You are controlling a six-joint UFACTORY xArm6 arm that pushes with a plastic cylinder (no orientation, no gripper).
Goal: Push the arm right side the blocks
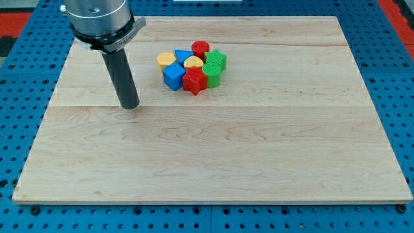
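Near edge of wooden board [213,188]: nothing relevant. My tip [130,105] stands in left half, toward far edge, apart from cluster on its left side.

Cluster in middle toward far edge, all touching: blue cube [173,76], red star block [194,81], green block [212,73] nearest; then yellow block [166,60], yellow heart-like block [193,63], blue triangular block [183,55], green star block [217,59]; red cylinder [200,48] farthest.

Step, as I judge: approach only. Next move must go around cluster, probably by near side, to reach its right side without disturbing blocks.

No jaws here: only rod, holding nothing, touching no block.
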